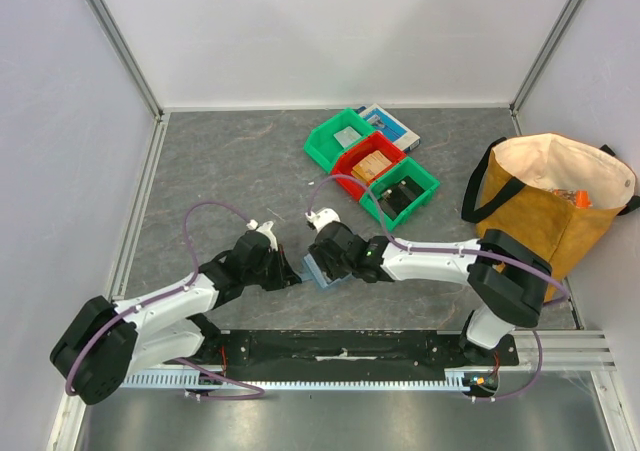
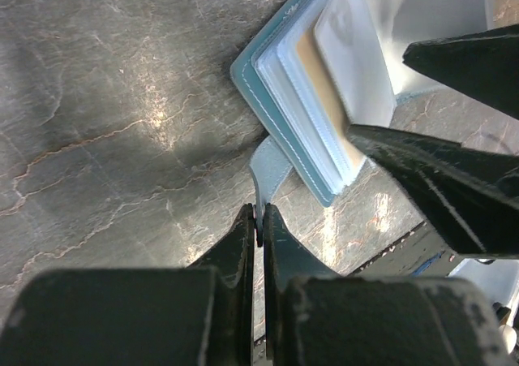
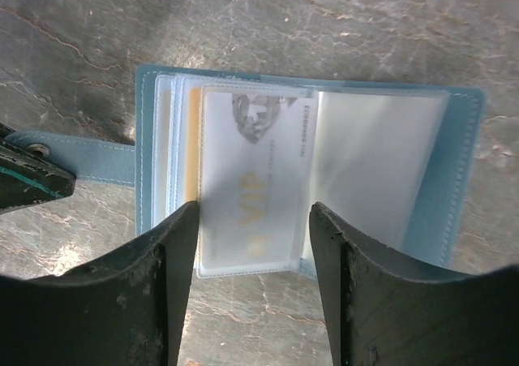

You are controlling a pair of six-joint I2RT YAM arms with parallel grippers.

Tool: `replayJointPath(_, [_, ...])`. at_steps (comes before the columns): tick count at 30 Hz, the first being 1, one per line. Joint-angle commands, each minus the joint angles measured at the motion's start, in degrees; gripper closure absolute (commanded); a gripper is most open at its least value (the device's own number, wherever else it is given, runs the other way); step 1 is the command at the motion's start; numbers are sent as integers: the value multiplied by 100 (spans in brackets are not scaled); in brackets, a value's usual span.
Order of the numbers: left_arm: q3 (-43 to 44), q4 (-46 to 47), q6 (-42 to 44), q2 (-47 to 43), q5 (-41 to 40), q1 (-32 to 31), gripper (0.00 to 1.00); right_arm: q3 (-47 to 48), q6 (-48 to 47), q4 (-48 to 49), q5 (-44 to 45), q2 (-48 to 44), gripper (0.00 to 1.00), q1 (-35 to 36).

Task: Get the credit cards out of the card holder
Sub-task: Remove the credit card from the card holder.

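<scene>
The slate-blue card holder lies open on the dark stone-patterned table, its clear sleeves fanned out. A pale card marked VIP sits in the top sleeve, and a tan card edge shows behind it. My right gripper is open, its fingers on either side of the top sleeve's near edge. My left gripper is shut on the holder's strap, beside the holder. In the top view both grippers, left and right, meet at the holder.
Two green bins and a red bin stand in a row at the back, with a blue-and-white flat box behind them. A tan tote bag stands at the right. A black rail runs along the near edge.
</scene>
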Motion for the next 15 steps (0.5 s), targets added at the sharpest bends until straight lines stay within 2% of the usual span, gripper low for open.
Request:
replayJointPath(1, [26,-169,262,-182,-88,-22,98,222,-129,-336,636,-370,39,-22])
replayJointPath(12, [26,-442,359,-331,9,-13,98,354,-243,-679,1015,-485,60,-276])
replayJointPath(15, [0,-574,350,-446,-123,-22,98,266,-261,-661,936,-485,71,-417])
